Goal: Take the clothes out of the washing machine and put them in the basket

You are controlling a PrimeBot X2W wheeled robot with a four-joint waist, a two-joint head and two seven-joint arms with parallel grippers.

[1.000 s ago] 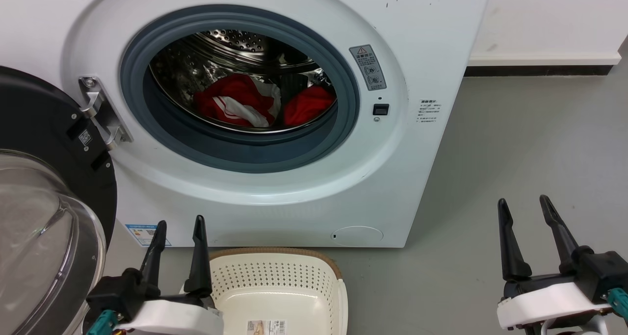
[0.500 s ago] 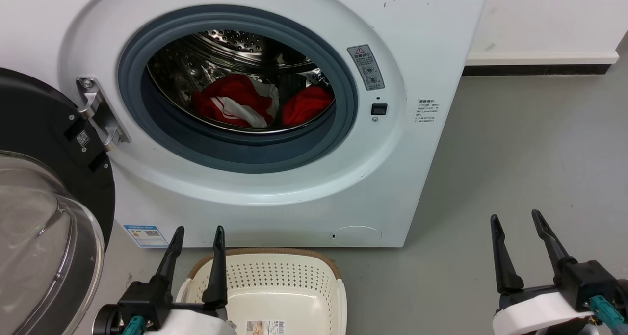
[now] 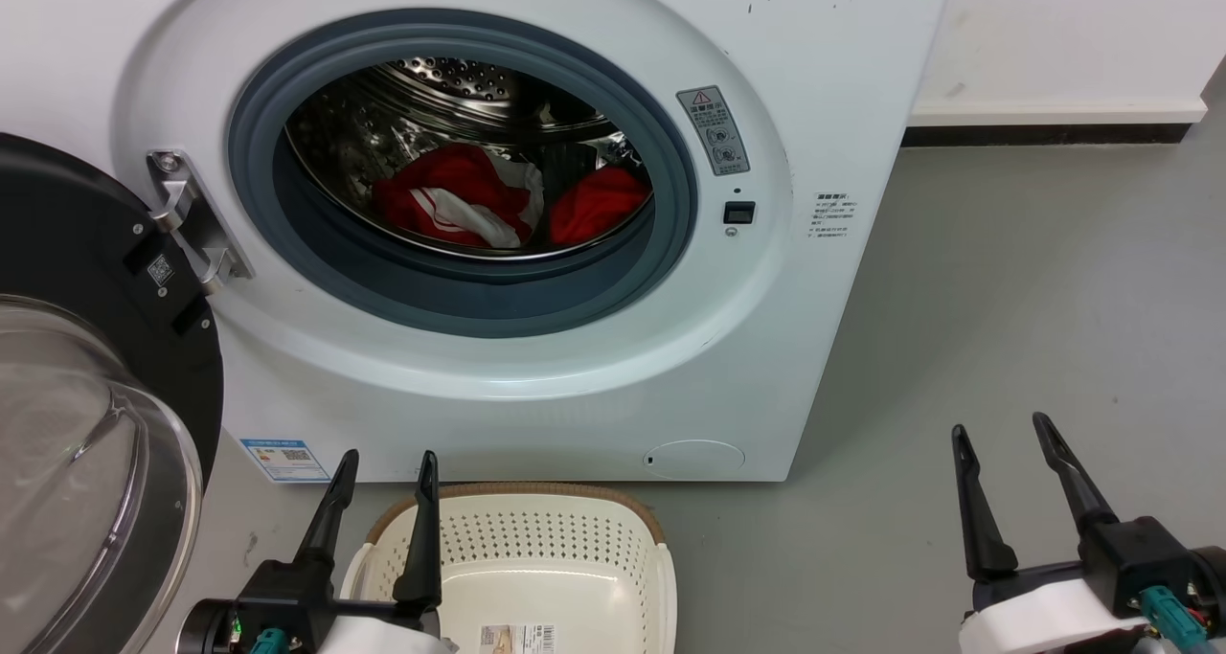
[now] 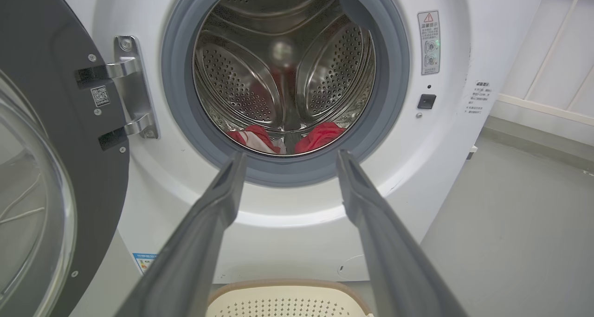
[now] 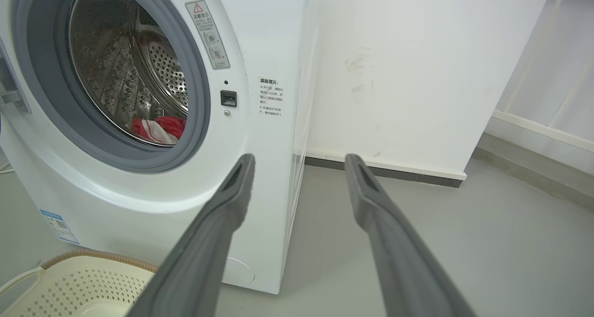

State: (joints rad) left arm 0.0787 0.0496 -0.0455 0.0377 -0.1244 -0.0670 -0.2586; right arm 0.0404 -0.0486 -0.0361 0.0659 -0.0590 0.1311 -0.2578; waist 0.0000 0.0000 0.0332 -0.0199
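Note:
The white washing machine (image 3: 536,386) stands with its door swung open, and two red clothes lie in the steel drum: a red-and-white striped one (image 3: 460,204) on the left and a plain red one (image 3: 599,204) on the right. Both garments also show low in the drum in the left wrist view (image 4: 253,138) (image 4: 322,136). The cream basket (image 3: 536,539) sits on the floor below the porthole, nothing in it but a label. My left gripper (image 3: 388,462) is open above the basket's left rim. My right gripper (image 3: 1001,429) is open over the grey floor to the right.
The black-framed glass door (image 3: 86,424) hangs open at the left, close beside my left arm. Grey floor (image 3: 1006,281) stretches to the right of the machine up to a white wall with a dark skirting (image 3: 1044,137).
The left gripper shifted right and lower, from the basket's left side to over its left rim. The right gripper sank slightly toward the bottom edge. The clothes and basket stayed put.

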